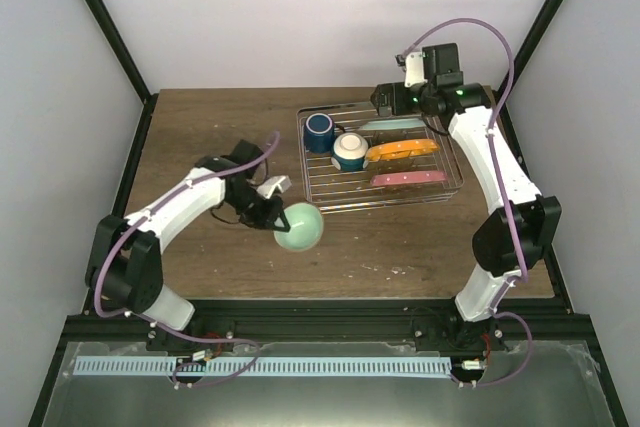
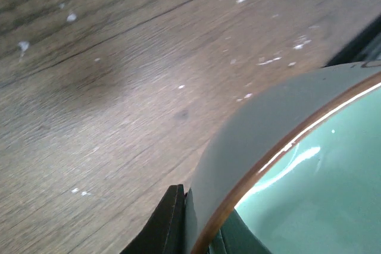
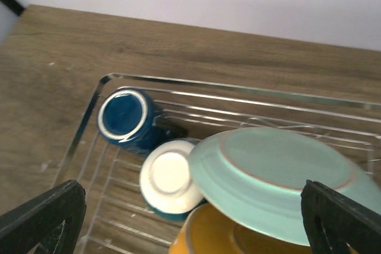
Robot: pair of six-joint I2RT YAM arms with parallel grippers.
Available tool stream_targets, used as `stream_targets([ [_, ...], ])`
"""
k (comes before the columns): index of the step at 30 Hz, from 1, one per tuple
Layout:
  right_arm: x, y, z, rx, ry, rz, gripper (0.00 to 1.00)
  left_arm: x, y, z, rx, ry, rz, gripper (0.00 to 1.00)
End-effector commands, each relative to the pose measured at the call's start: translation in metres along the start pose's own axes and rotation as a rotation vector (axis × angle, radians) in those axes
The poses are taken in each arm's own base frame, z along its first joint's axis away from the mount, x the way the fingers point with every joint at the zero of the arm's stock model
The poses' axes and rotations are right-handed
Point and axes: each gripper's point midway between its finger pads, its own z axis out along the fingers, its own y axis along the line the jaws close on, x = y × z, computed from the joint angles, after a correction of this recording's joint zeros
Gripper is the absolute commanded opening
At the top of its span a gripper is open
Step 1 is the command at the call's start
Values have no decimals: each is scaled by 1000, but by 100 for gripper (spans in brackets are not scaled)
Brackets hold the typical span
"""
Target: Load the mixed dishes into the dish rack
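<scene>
the left gripper (image 1: pixel 270 209) pinches the rim of the green bowl (image 1: pixel 299 228). in the left wrist view one dark finger (image 2: pixel 169 224) presses on the outside of the wall and the other sits inside the bowl. the bowl hangs tilted, its hollow inside towards the overhead camera. it is over the wooden table (image 1: pixel 200 137), just off the near left corner of the rack (image 1: pixel 340 187). whether it is clear of the tabletop cannot be told.

this looks like the carrying step for the one dish not yet in the rack. the mug (image 1: pixel 319 132) and the white bowl (image 1: pixel 348 151) are both upside down in the left part of the rack. an orange plate (image 1: pixel 402 149) and a pink plate (image 1: pixel 408 178) stand on edge to their right, and a green plate (image 1: pixel 392 127) leans behind the orange one.

the next move probably calls for lifting the bowl over the low wire side. it then needs setting down in the free near left patch without knocking the white bowl.

the right gripper (image 1: pixel 385 99) hovers above the far side of the rack with its fingers (image 3: pixel 44 218) spread wide, holding nothing.

no brand, label or writing can be read on any dish or on the arms.
</scene>
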Motion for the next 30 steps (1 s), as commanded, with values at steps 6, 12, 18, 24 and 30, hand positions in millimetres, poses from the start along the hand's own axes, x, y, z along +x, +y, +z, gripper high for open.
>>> stream_targets([
  [6, 19, 43, -13, -531, 11, 96, 95, -44, -70, -65, 407, -231, 178, 0],
  [12, 26, 80, -40, -922, 1, 166, 92, -107, -121, -122, 597, -484, 300, 0],
  [18, 30, 103, -60, -1106, -3, 130, 91, -152, -147, -154, 698, -613, 439, 0],
  [24, 36, 122, -59, -1165, 18, 115, 91, -173, -164, -170, 789, -632, 555, 0],
  [30, 45, 129, -74, -1236, 3, 145, 91, -182, -163, -169, 785, -635, 595, 0],
])
